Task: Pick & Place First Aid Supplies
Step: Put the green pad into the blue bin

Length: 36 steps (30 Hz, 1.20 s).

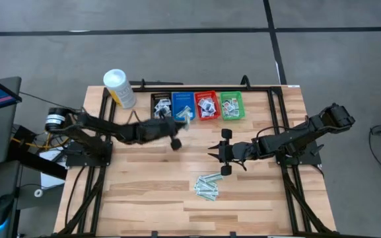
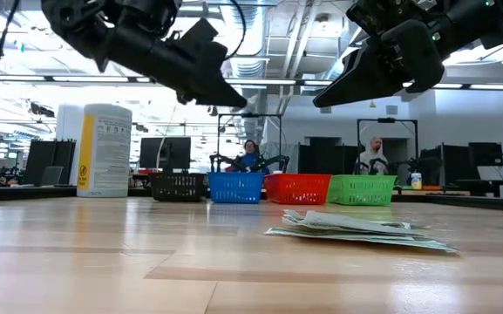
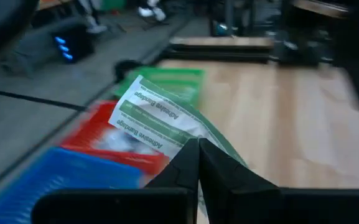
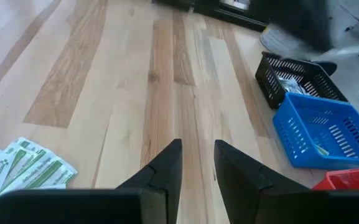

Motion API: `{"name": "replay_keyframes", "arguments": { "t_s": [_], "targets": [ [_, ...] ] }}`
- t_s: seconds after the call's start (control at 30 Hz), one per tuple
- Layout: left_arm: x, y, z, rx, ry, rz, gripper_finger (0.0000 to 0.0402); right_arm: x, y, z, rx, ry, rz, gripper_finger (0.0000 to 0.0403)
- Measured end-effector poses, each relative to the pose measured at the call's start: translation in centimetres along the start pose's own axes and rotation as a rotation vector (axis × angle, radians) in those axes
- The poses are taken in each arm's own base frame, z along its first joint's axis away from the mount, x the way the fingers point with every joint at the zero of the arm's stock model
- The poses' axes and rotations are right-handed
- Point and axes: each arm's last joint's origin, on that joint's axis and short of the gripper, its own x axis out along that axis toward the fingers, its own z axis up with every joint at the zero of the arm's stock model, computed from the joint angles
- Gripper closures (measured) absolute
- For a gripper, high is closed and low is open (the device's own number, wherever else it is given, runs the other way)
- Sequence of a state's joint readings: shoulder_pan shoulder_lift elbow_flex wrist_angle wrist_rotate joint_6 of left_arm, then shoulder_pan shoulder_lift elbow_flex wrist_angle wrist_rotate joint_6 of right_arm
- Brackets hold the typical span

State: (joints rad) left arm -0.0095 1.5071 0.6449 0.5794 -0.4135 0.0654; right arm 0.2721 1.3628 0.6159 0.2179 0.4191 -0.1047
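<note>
My left gripper (image 3: 198, 144) is shut on a pale-green and white bandage strip (image 3: 154, 115). It hangs above the table near the blue basket (image 1: 182, 106) and the red basket (image 1: 206, 104). A loose pile of first aid supplies (image 1: 208, 186) lies flat on the wood near the table's middle; the low view shows this pile (image 2: 356, 228) too. My right gripper (image 1: 220, 153) hovers just beyond that pile toward the far edge. It is open (image 4: 198, 149) with nothing between its fingers. The black basket (image 1: 160, 104) and the green basket (image 1: 231, 106) complete the row. My left gripper pinches the strip by its near end (image 3: 188, 135) between its two fingertips. The fingers lie nearly level, slanting a little down, and run along the strip. The strip sticks out ahead of them, lifted clear, over the red basket (image 3: 104, 140) and the blue basket (image 3: 61, 174).
A tall white tub with a yellow label (image 1: 119, 88) stands at the far left, beside the black basket. The baskets hold several packets. Bare wood lies between the pile and the basket row. Black frame rails (image 1: 279, 132) run along the table's sides.
</note>
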Motion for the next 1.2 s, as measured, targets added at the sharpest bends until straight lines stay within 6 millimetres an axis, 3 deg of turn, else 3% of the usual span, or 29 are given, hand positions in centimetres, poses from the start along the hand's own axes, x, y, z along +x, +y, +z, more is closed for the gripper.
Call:
{"name": "replay_keyframes", "arguments": {
  "t_s": [0.2,0.5,0.83,1.0,1.2],
  "targets": [
    [0.4,4.4,0.9,-0.032,-0.026,0.038,0.0395,0.0,0.0,0.0,0.0,-0.001,-0.001,0.0315],
    [2.1,9.8,-0.7,-0.083,0.016,0.11,0.0393,0.0,0.0,0.0,-0.001,0.0,0.0,0.0315],
    [4.7,10.9,-4.1,-0.11,0.06,0.09,0.0391,0.1,-0.3,0.0,0.006,0.004,-0.011,0.0315],
    [5.0,11.1,-4.4,-0.112,0.042,0.124,0.0386,0.1,-0.3,0.0,0.006,0.004,-0.008,0.0315],
    [5.0,11.1,-4.4,-0.112,0.036,0.126,0.0342,0.1,-0.3,0.0,0.006,0.004,-0.008,0.0315]
  ]
}}
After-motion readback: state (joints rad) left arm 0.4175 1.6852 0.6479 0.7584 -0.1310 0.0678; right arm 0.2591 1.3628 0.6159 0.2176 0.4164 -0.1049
